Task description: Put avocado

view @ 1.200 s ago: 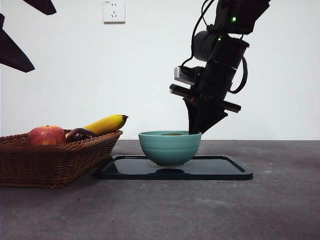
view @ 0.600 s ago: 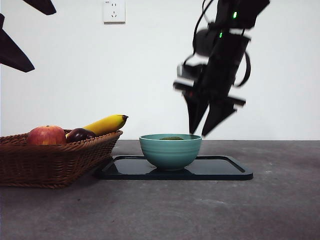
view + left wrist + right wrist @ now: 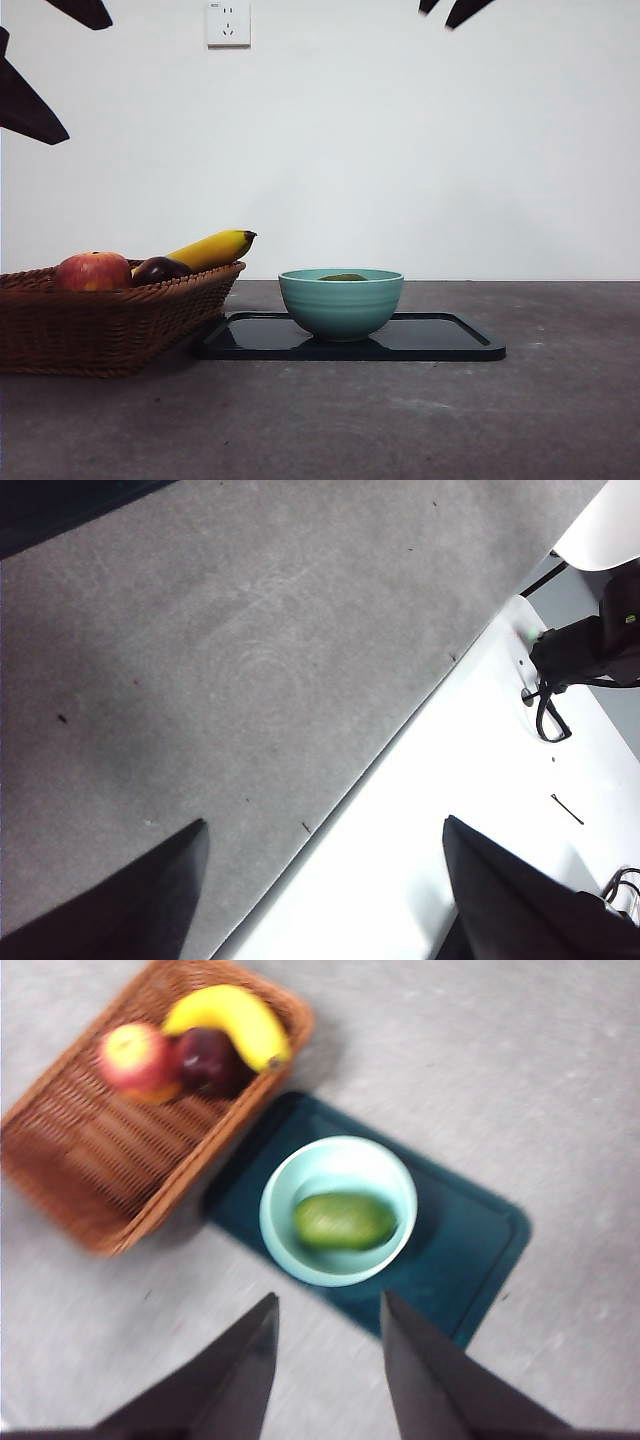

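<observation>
The olive-green avocado (image 3: 344, 1220) lies inside the teal bowl (image 3: 338, 1210); in the front view only its top (image 3: 343, 277) shows above the bowl's rim (image 3: 341, 300). The bowl stands on a dark tray (image 3: 430, 337). My right gripper (image 3: 325, 1335) is open and empty, high above the bowl; only its black tips (image 3: 450, 10) show at the front view's top edge. My left gripper (image 3: 320, 880) is open and empty over bare table, away from the bowl.
A wicker basket (image 3: 100, 320) at the left holds a red apple (image 3: 93, 271), a dark plum-like fruit (image 3: 160, 268) and a banana (image 3: 212, 247). The basket (image 3: 130, 1140) also shows in the right wrist view. A wall socket (image 3: 228, 22) is on the back wall.
My right gripper has opened and risen from the bowl's rim up to the top edge of the front view. The avocado stays in the bowl.
</observation>
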Robot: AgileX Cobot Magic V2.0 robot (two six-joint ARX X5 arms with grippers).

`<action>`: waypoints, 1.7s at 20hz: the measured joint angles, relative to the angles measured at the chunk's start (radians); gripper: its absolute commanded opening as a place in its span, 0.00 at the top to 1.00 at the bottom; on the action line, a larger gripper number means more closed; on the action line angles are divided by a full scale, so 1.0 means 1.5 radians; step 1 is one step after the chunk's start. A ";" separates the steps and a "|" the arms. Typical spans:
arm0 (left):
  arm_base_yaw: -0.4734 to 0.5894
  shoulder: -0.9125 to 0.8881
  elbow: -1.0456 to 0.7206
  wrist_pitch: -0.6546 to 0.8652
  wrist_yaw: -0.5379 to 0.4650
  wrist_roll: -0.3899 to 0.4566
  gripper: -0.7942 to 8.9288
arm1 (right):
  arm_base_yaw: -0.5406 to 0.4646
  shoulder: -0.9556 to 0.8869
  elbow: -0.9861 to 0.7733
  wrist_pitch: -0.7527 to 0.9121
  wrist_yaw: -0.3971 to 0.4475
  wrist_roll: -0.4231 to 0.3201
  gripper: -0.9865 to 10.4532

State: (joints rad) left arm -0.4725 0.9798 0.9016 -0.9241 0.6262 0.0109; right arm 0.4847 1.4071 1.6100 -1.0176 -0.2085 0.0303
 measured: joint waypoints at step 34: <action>0.000 0.000 0.000 0.000 0.000 0.002 0.91 | 0.131 -0.317 -0.490 0.184 -0.057 0.020 0.91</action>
State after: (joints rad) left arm -0.4728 0.9798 0.9016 -0.9241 0.6262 0.0132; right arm 0.6807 0.9318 0.8749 -0.7422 -0.2947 0.0601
